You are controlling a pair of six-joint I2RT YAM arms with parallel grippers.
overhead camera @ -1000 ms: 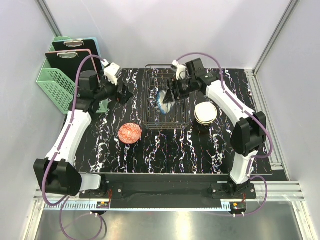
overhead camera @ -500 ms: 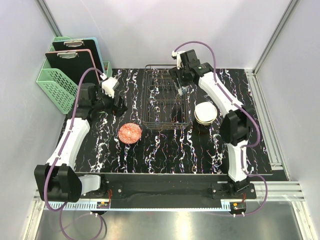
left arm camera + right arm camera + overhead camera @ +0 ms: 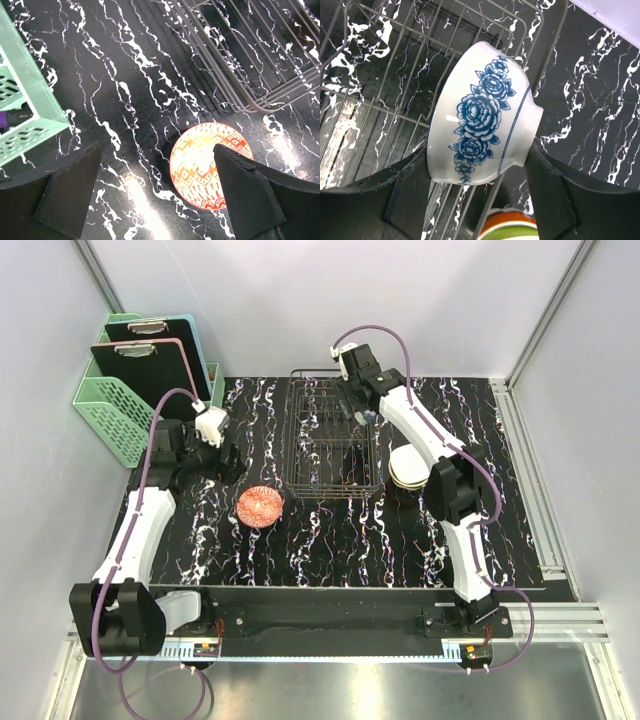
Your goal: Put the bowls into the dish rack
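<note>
currently the right end effector point(image 3: 479, 172) grasps a blue-flowered white bowl point(image 3: 480, 115) above the dish rack point(image 3: 332, 445), toward its far end. the left end effector point(image 3: 157, 187) hangs released over the orange bowl point(image 3: 210, 172), which sits on the desk point(image 3: 125, 75) off the rack's near-left corner.

Robot test cell, probably a lab rather than a home. Plain white panels point(image 3: 330, 300) in aluminium framing point(image 3: 545, 312) on three sides. Left arm point(image 3: 135, 525) and right arm point(image 3: 468, 555) bolted to a base rail point(image 3: 330, 620) at the marble-patterned counter point(image 3: 330, 540). Dish rack point(image 3: 333, 440) on it, mint basket point(image 3: 110, 418) at left; purple cabling point(image 3: 375, 330) exposed.
</note>
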